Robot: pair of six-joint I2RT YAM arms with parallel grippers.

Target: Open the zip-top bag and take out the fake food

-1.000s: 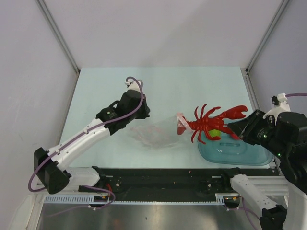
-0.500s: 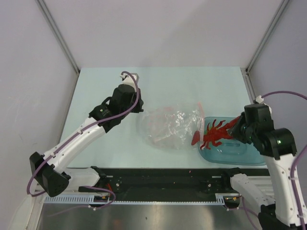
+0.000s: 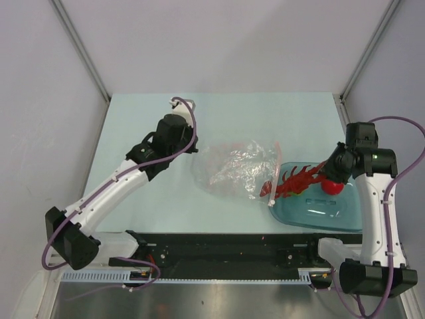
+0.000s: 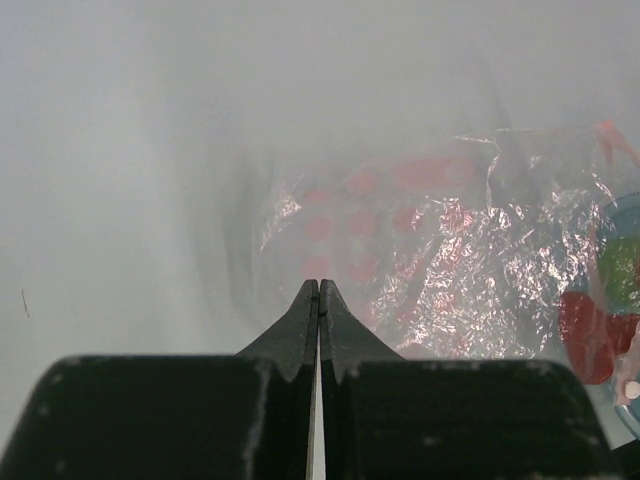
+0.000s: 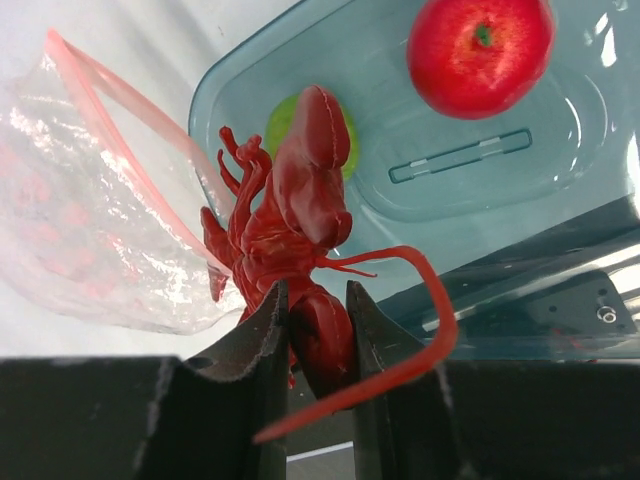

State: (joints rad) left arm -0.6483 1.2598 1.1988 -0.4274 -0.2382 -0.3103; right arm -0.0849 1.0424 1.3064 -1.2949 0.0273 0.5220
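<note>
- Pale-green table (image 3: 133, 119), white walls (image 3: 219, 46) on three sides.
- Zip-top bag (image 3: 232, 169) centre; teal tray (image 3: 332, 214) at 4 o'clock.
- Left gripper (image 4: 319, 290) jaws pressed together; right gripper (image 5: 317, 300) pinches lobster (image 5: 300, 190).

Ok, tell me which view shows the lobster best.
Right wrist: the lobster is large in mid-frame, sharp, clamped in the right tool. Top external shows it small, its head end hidden by the arm. Left wrist catches only a red blur at right.

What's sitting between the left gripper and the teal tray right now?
The crumpled zip-top bag fills the stretch from the left gripper to the teal tray; the top view shows it.
</note>
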